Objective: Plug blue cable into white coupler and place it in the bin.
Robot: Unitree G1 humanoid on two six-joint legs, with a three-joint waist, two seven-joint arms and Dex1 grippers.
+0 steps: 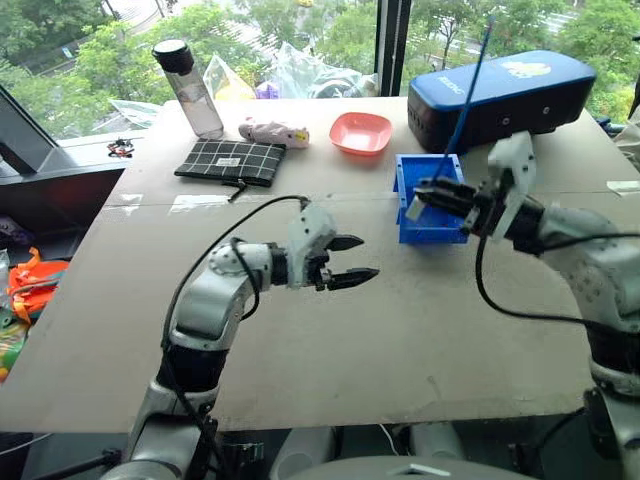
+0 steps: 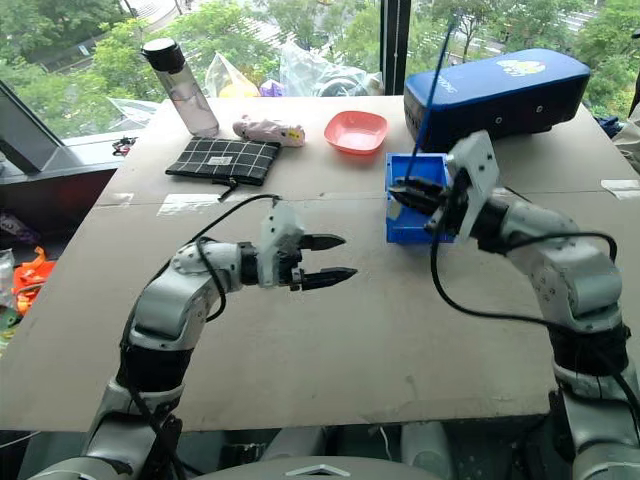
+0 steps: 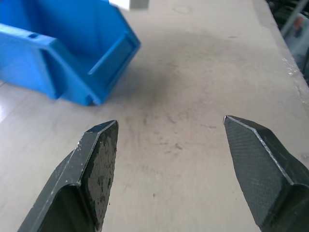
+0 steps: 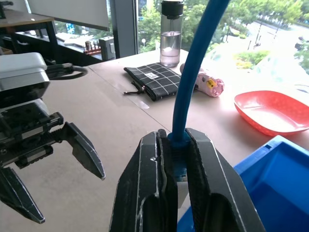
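Note:
My right gripper (image 1: 432,195) is shut on the blue cable (image 1: 465,85), which rises steeply from the fingers toward the window. In the right wrist view the cable (image 4: 192,72) is pinched between the two black fingers (image 4: 145,193). The white coupler (image 1: 413,208) sits at the cable's lower end, just under the fingertips. It hangs over the near left side of the bin (image 1: 440,228), a bright blue open box. My left gripper (image 1: 352,260) is open and empty above bare table, left of the bin (image 3: 72,53) and pointing toward it.
At the table's far side stand a clear bottle (image 1: 190,90), a black checked pouch (image 1: 230,160), a pink soft toy (image 1: 275,132), a pink bowl (image 1: 361,132) and a large dark-blue case (image 1: 500,95) right behind the bin. The table's middle and front are bare board.

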